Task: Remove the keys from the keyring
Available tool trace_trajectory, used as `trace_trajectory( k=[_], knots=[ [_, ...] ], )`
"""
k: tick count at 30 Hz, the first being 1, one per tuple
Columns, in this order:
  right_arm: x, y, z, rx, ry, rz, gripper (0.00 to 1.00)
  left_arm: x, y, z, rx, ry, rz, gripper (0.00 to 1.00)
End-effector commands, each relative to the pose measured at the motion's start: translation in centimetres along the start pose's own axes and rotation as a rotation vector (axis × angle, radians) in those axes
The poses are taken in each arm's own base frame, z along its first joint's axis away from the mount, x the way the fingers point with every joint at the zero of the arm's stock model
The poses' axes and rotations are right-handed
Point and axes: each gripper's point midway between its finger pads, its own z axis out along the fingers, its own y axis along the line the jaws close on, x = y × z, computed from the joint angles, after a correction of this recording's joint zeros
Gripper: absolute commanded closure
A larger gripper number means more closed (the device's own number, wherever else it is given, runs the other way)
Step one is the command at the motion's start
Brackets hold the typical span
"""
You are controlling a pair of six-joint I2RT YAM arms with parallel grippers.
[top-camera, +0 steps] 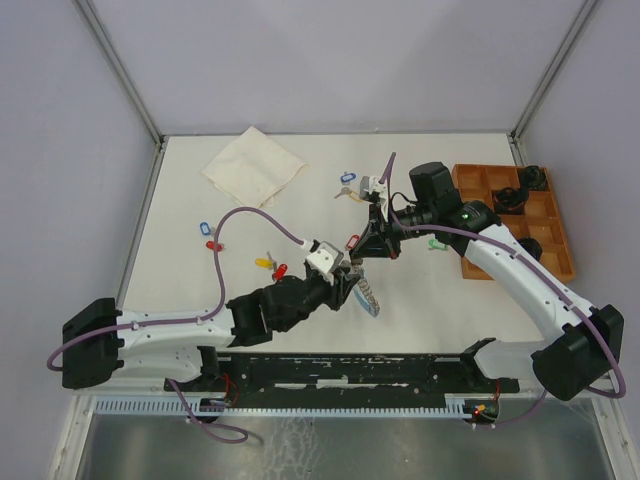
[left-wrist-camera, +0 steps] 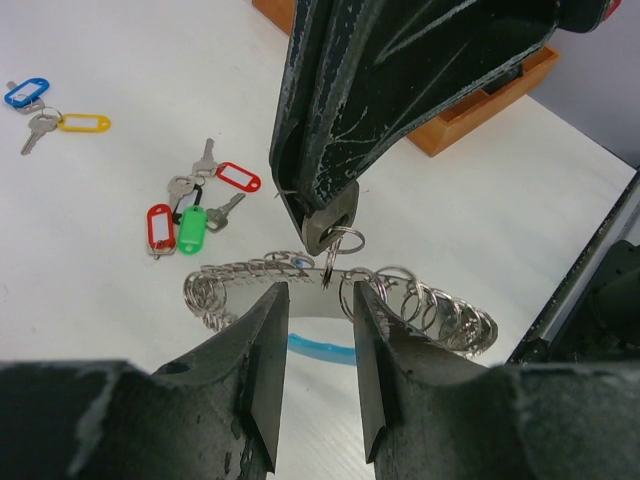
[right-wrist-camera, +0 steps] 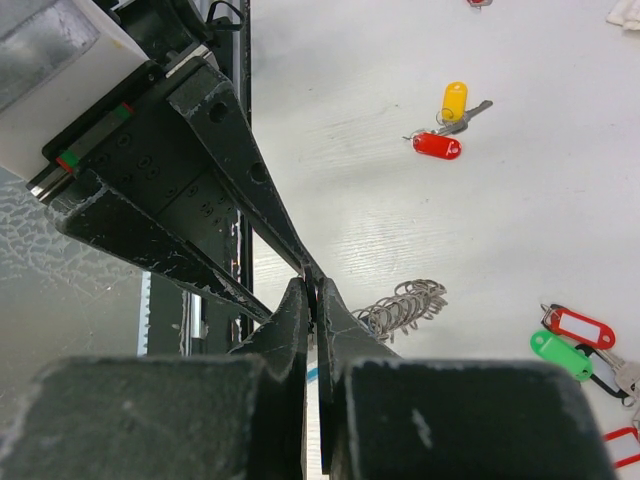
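Near the desk's near edge, mid-width, the left pincer reaches in well above the desk from the left, its arm almost level. Its jaws stand part-way apart astride the keyring — whether they pinch the beaded chain cannot be told. Just beyond, the right pincer comes in at a shallow slant, the arm's elbow raised, closed on a small split ring seemingly threaded on that chain. Step in hand, by appearance: working one small ring off the loop. The next move likely calls for a steady hold on the loop while the ring is drawn along and off — not lifted. Farther out, loose keys lie scattered towards the left and far edges.
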Motion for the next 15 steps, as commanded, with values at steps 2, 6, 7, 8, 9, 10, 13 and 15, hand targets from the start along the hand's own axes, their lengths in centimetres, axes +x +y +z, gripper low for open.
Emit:
trace_trajectory(
  k=[2, 6, 7, 8, 9, 10, 13, 15],
  knots=[
    [-1.66, 0.36, -0.56, 0.009, -0.050, -0.048, 0.99, -3.85, -0.74, 0.46, 0.004, -0.112, 0.001, 0.61],
    [-1.67, 0.40, -0.57, 0.007, -0.051, -0.047, 0.99, -3.71, -0.67, 0.86, -0.008, -0.109, 0.011, 0.63],
    [-1.66, 0.43, -0.56, 0.006, -0.051, -0.048, 0.99, -3.62, -0.66, 0.93, -0.009, -0.106, 0.012, 0.64],
    [-1.68, 0.49, -0.57, 0.005, -0.051, -0.049, 0.99, -3.60, -0.65, 0.93, -0.009, -0.106, 0.011, 0.65],
    [-1.66, 0.50, -0.57, 0.004, -0.051, -0.048, 0.99, -3.54, -0.67, 0.92, -0.008, -0.105, 0.011, 0.68],
    [-1.68, 0.54, -0.55, 0.002, -0.052, -0.049, 0.99, -3.50, -0.63, 0.87, -0.008, -0.105, 0.011, 0.71],
    [-1.73, 0.56, -0.60, 0.002, -0.053, -0.051, 0.99, -3.51, -0.65, 0.65, 0.000, -0.109, 0.008, 0.77],
    [-1.69, 0.57, -0.57, 0.001, -0.052, -0.051, 0.99, -3.46, -0.59, 0.51, 0.003, -0.115, 0.011, 0.81]
  ],
)
